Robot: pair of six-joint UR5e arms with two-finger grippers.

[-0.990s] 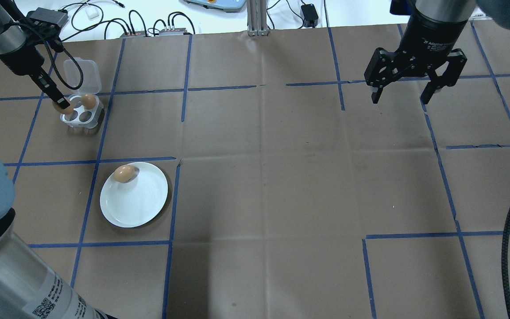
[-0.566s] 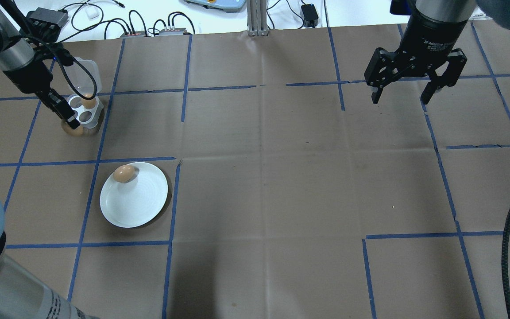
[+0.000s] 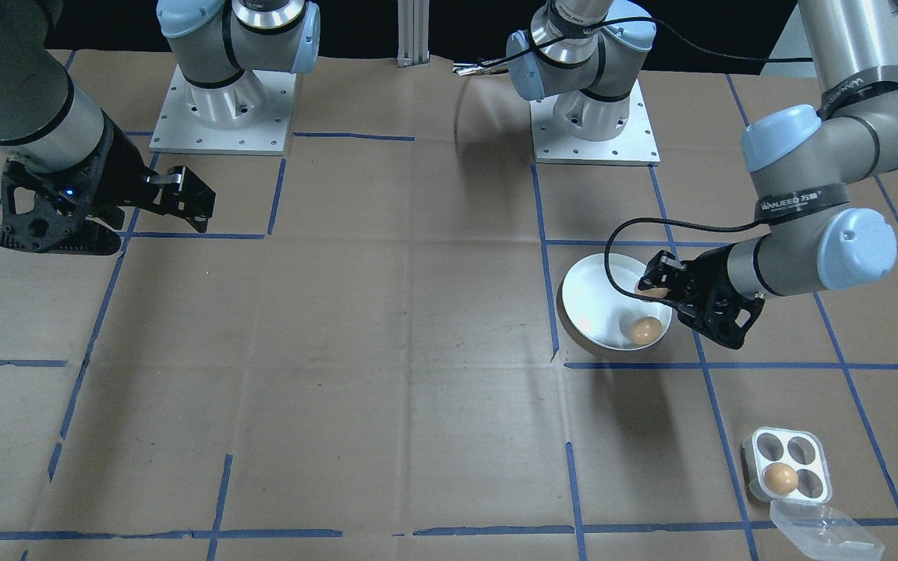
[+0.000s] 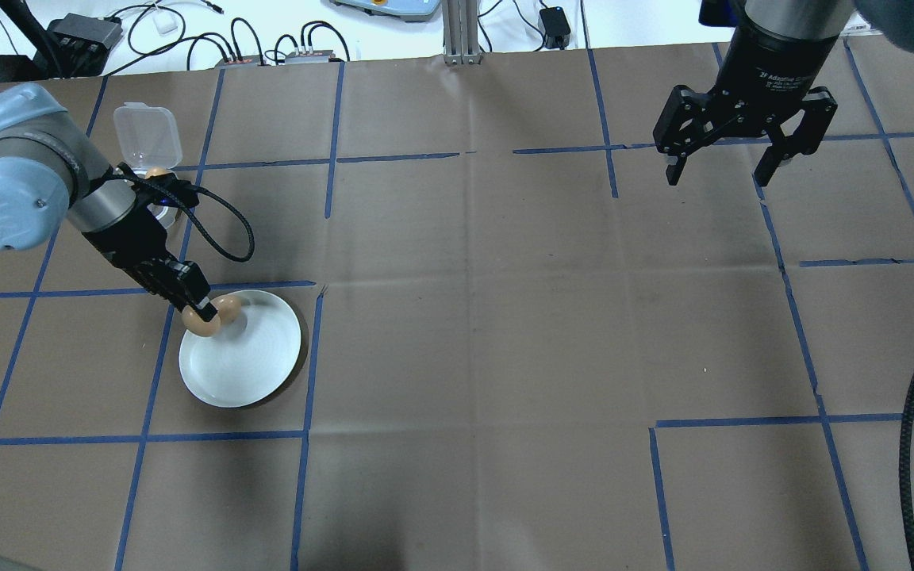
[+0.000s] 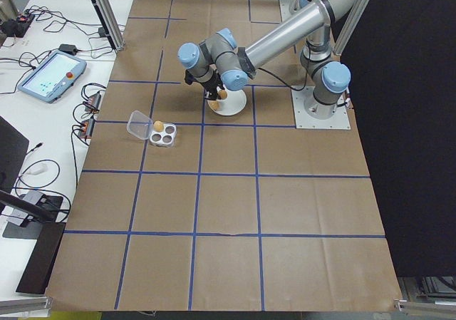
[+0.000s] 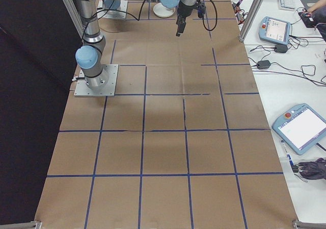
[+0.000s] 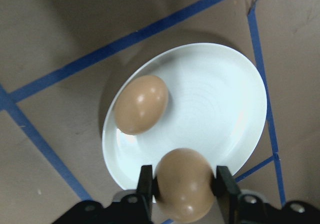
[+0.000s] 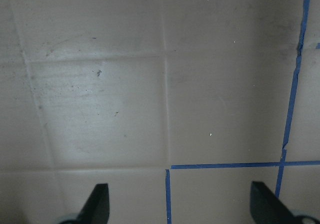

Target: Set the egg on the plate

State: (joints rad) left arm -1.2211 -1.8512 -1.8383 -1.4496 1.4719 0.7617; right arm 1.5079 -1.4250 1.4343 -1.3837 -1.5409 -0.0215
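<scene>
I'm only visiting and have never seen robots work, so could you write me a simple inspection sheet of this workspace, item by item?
Surface: brown paper table marked with blue tape squares.
Job's things: white plate with one egg on the plate already; a held egg is over the plate's edge.
Clutter: egg tray with one tray egg, its clear lid open.
Hands: left hand shut on the held egg; right hand open, holding nothing.
Cables: a black cable loops off the left arm; wires beyond the table's far edge.
Surroundings: control tablets on side benches.
</scene>
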